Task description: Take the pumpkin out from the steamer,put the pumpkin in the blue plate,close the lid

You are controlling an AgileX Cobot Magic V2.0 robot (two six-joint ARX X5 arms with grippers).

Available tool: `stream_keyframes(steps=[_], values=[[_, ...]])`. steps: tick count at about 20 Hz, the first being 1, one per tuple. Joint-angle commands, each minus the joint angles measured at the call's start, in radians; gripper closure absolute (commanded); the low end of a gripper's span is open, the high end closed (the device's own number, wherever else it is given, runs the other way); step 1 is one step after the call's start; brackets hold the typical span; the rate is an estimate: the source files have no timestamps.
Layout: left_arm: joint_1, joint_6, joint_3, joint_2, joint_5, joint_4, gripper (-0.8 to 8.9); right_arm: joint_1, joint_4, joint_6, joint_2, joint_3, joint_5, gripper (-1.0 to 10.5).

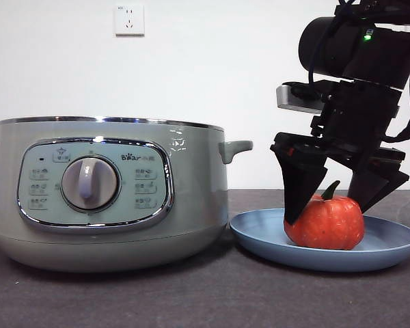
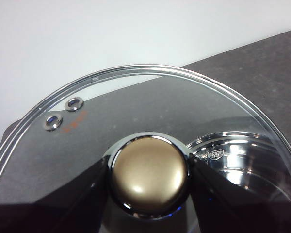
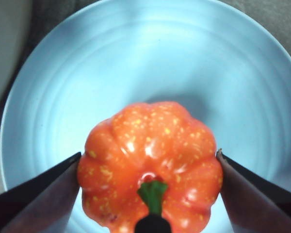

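Observation:
The orange pumpkin [image 1: 326, 224] rests on the blue plate [image 1: 396, 243] at the right of the table. My right gripper [image 1: 328, 210] comes down from above with one black jaw against each side of it. In the right wrist view the pumpkin [image 3: 150, 141] fills the gap between the jaws of the right gripper [image 3: 149, 154], over the plate [image 3: 150, 48]. The sage-green steamer [image 1: 191, 205] stands at the left with no lid on it. My left gripper [image 2: 149, 167] is shut on the knob [image 2: 149, 171] of the glass lid [image 2: 136, 92], held up out of the front view.
The steamer's chrome rim [image 2: 242, 165] shows through the lid glass. The plate almost touches the steamer's right side. A dark grey tabletop [image 1: 205, 294] runs in front of both, and a white wall with a socket [image 1: 129, 20] stands behind.

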Motion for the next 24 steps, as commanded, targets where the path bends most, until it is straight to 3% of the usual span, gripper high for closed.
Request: stream_keyframes(steps=[1, 5, 11, 18, 24], values=[[-0.002, 0.008, 0.009, -0.012, -0.003, 0.051, 8.22, 0.001, 0.005, 0.032, 0.006, -0.011, 0.003, 3.6], [-0.002, 0.002, 0.009, -0.012, 0.056, 0.051, 8.22, 0.001, 0.003, 0.061, -0.045, -0.010, -0.003, 3.8], [-0.002, -0.026, 0.009, 0.025, 0.147, 0.074, 8.22, 0.002, -0.002, 0.069, -0.322, -0.010, -0.002, 3.8], [-0.002, -0.075, 0.009, 0.232, 0.282, 0.156, 8.22, 0.001, -0.002, 0.086, -0.608, -0.010, 0.011, 3.8], [-0.002, -0.090, 0.008, 0.384, 0.342, 0.166, 8.22, 0.001, -0.026, 0.086, -0.684, -0.010, 0.057, 3.8]])
